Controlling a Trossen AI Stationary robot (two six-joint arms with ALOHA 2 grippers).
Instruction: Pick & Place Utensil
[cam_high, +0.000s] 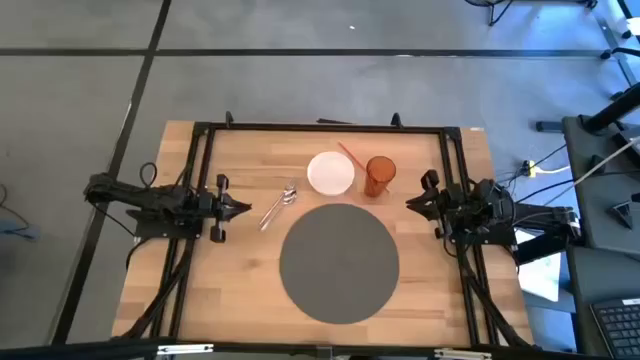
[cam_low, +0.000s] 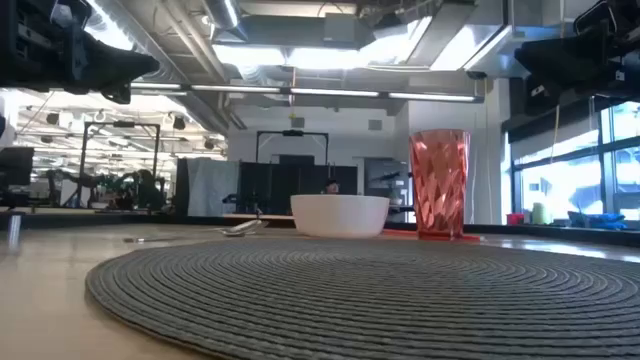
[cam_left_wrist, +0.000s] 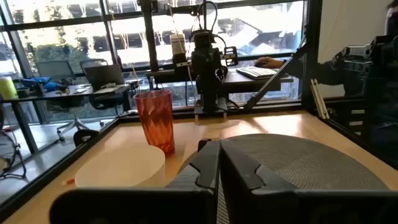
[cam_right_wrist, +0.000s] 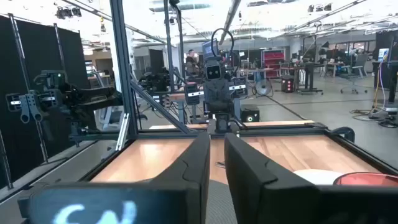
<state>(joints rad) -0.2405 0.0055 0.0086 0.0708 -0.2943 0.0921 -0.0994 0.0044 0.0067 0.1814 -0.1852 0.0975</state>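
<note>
in the high view a wooden bench (cam_high: 235, 270) fills the middle of the frame, with a round grey woven mat (cam_high: 339, 262) lying in its lower centre. the spoon (cam_high: 278, 206) lies on bare wood just upper left of the mat, angled from lower left to upper right, with its bowl end pointing toward the white bowl (cam_high: 330, 172). that bowl sits above the mat, and a clear orange tumbler (cam_high: 379, 176) stands upright just to its right, with a thin orange stick (cam_high: 351, 156) lying between and behind them.

the left tool (cam_high: 243, 208) is at the left side of the frame, near the spoon's handle end but apart from it, holding nothing; in its wrist view its two dark fingers (cam_left_wrist: 245, 176) are pressed together. the right tool (cam_high: 410, 203) is at the right side of the frame, level with the tumbler and apart from it, its fingers (cam_right_wrist: 249, 171) nearly closed with a thin gap, gripping nothing.

in the low view the mat takes the lower frame, with bowl and tumbler behind it at centre.
</note>
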